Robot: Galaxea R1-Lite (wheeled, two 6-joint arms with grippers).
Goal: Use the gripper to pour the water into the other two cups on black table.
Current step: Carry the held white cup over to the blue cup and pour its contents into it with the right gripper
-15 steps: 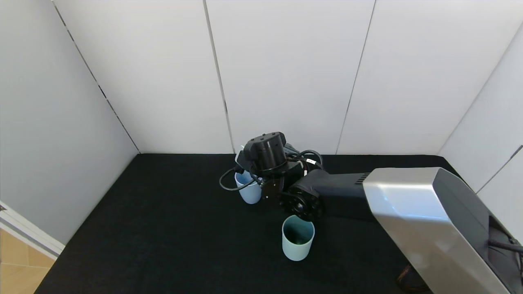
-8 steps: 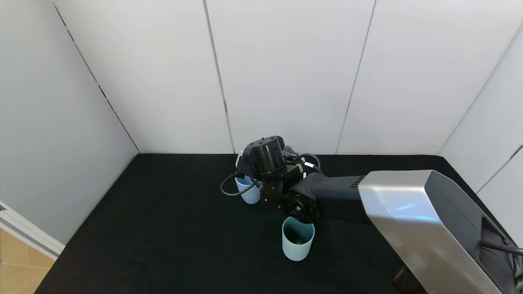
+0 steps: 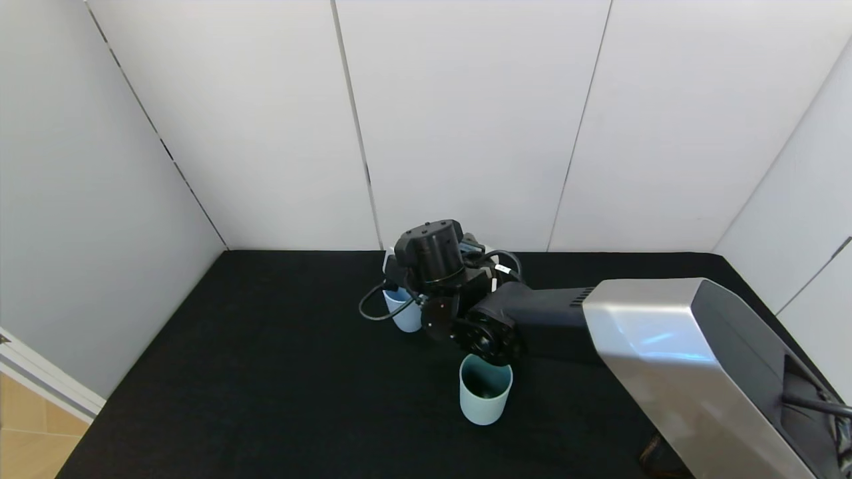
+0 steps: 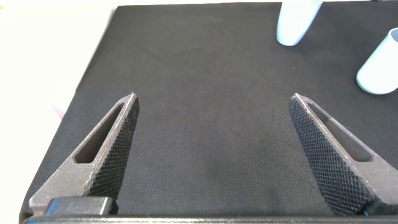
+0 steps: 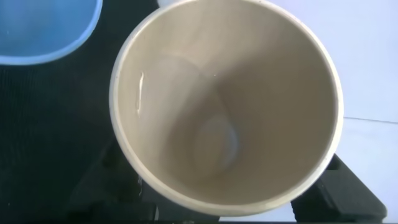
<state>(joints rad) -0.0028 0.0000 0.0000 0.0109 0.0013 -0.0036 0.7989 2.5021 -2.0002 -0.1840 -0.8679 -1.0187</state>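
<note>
Right pincer (image 3: 399, 276) clamps tilted beige cup (image 5: 225, 106) over blue cup (image 3: 406, 313); pour seemingly ending. Next: mint cup (image 3: 485, 388), five o'clock. Left pincer (image 4: 214, 155) wide open, empty.

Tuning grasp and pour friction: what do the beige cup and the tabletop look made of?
Beige cup: likely matte plastic or glazed ceramic; smooth, opaque wall with soft sheen, a little water inside. Table: matte black fabric-like covering, probably felt or woven cloth; the left wrist view shows fine weave texture.
</note>
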